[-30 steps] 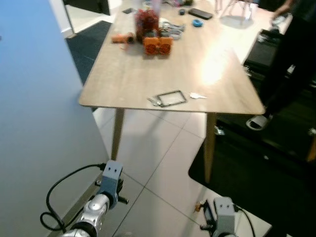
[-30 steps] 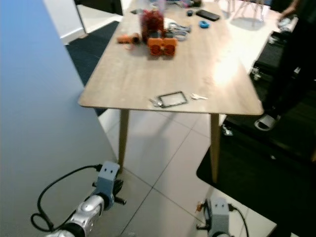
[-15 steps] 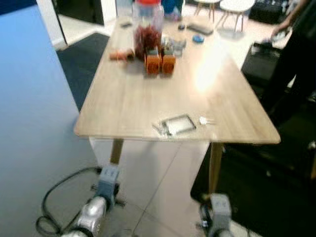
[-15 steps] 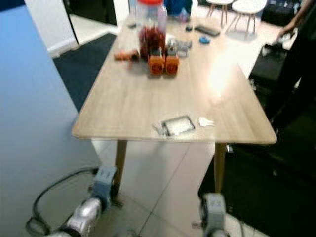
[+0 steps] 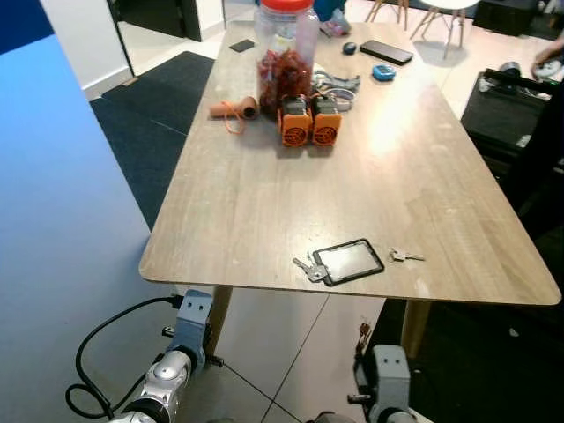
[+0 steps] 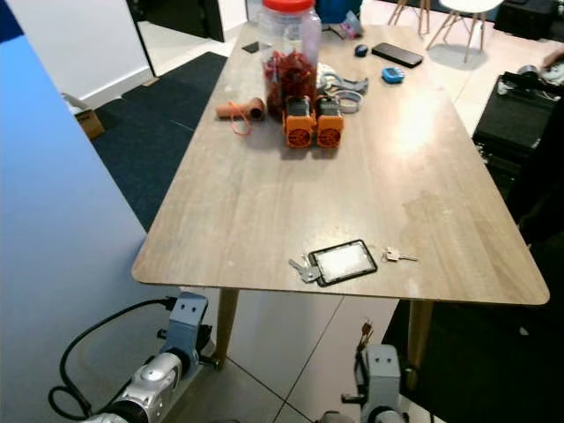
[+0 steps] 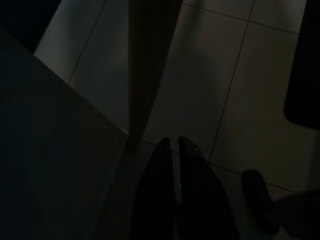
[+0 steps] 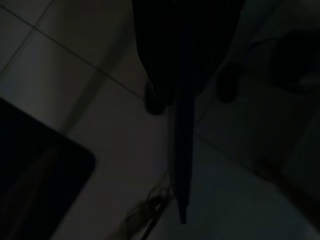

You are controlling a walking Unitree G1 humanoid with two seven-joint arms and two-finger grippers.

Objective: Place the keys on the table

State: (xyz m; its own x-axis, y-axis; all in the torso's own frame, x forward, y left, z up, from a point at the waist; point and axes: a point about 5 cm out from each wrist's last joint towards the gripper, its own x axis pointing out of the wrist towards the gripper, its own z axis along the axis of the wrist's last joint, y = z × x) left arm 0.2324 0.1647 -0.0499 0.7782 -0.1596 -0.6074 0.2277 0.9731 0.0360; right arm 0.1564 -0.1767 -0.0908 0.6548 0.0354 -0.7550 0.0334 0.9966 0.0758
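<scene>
I see the keys (image 5: 310, 267) lying at the lower centre of the frame on the table (image 5: 238, 194), touching a dark card holder (image 5: 349, 261), so I judge them placed; my left gripper (image 7: 172, 150) hangs low with fingers nearly together, empty, and the right gripper (image 8: 181, 125) is pressed shut on nothing

Wide bare stretch across middle of surface (image 5: 264, 194), open from near edge and both sides. Near edge: keys (image 5: 308, 267) touching dark card holder (image 5: 349, 261), small single key (image 5: 404, 256) just beside it. Far end crowded: jar (image 5: 285, 55), two orange blocks (image 5: 310, 124), roll (image 5: 233, 109), phone (image 5: 386, 52). Blue wall (image 5: 62, 264) close on left, blocking that side.
</scene>
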